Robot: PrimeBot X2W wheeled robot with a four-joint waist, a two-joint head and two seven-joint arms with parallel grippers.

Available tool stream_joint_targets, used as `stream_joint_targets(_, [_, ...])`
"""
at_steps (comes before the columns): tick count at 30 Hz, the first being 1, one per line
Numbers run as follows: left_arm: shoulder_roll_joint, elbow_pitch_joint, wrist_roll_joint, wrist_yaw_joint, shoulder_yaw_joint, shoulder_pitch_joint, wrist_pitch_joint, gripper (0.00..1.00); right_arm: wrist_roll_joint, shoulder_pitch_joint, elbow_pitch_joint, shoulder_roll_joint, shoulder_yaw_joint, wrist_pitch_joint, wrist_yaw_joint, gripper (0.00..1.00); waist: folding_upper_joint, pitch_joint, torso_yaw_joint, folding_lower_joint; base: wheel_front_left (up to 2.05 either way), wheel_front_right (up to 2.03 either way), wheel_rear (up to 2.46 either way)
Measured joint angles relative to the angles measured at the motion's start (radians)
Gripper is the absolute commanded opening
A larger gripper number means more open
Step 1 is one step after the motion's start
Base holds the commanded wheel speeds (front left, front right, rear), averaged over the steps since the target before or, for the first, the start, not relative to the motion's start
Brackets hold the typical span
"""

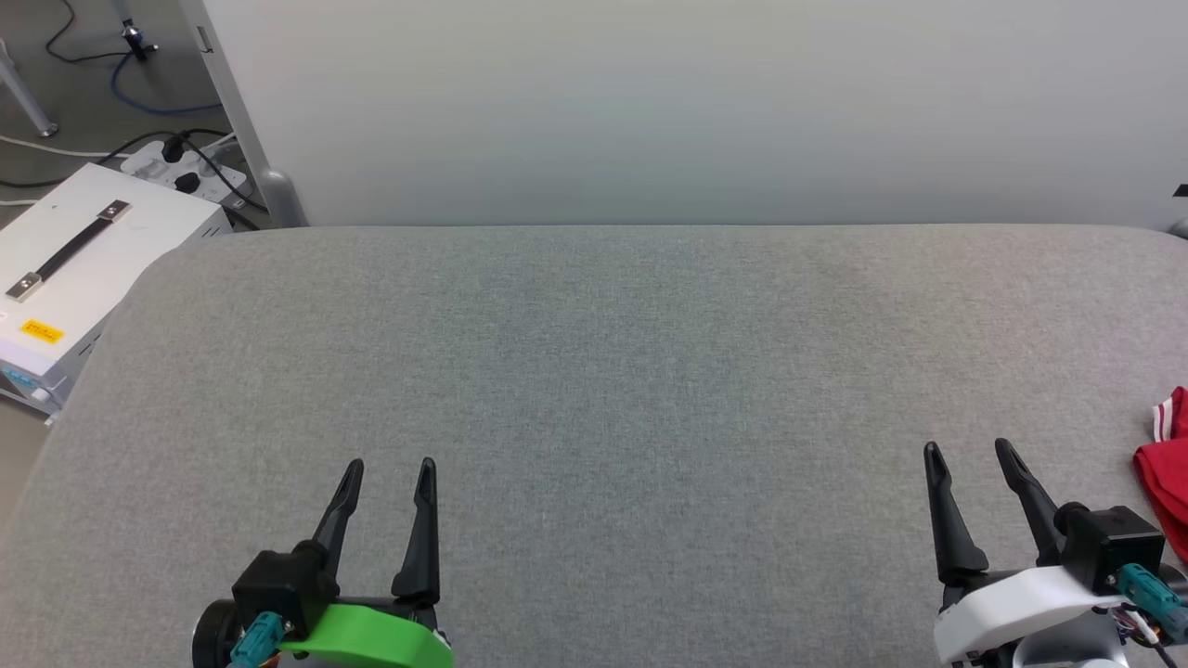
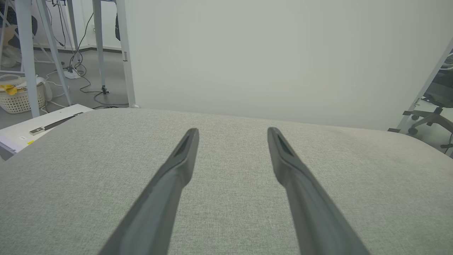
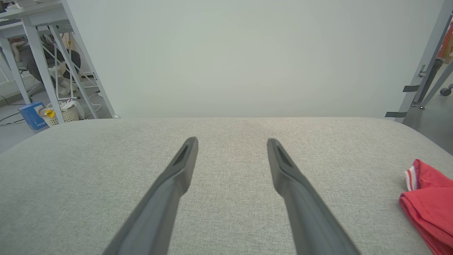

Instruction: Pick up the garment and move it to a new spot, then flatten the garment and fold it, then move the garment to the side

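Note:
The garment (image 1: 1168,468) is a red bundle with red-white striped trim, lying at the right edge of the grey padded table (image 1: 594,371); most of it is cut off by the frame. In the right wrist view the garment (image 3: 430,203) sits at the lower right, well to the right of the fingers. My right gripper (image 1: 970,452) stands open just left of it, nothing between its fingers (image 3: 283,166). My left gripper (image 1: 390,466) is open at the lower left, far from the garment, its fingers (image 2: 184,156) over bare fabric.
A pale partition wall (image 1: 650,102) rises behind the table's far edge. Off the left corner stands a white case with a black handle (image 1: 83,250), with a power strip and cables (image 1: 186,167) on the floor. Metal table legs (image 2: 32,56) and a basket (image 2: 19,97) lie beyond.

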Motion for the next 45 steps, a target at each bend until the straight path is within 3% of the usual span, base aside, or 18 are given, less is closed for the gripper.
stream_joint_targets(14, [-0.002,0.001,-0.006,-0.004,0.001,0.000,0.000,1.00,0.000,0.000,0.003,0.004,0.004,0.000,0.000,1.00,0.0000,-0.002,-0.001,0.0000,0.00,0.00,0.00])
stream_joint_targets(15, [-0.001,0.000,-0.006,-0.004,0.001,0.000,0.001,0.00,0.000,0.000,0.003,0.004,0.005,0.000,0.000,0.00,0.0000,-0.002,-0.001,0.0000,0.00,0.00,0.00])
stream_joint_targets(45, [0.001,-0.009,0.033,0.015,0.013,-0.002,0.054,0.00,-0.024,-0.001,-0.003,0.004,0.005,0.033,0.000,0.00,0.0000,0.006,-0.001,0.0001,0.00,0.00,0.00])
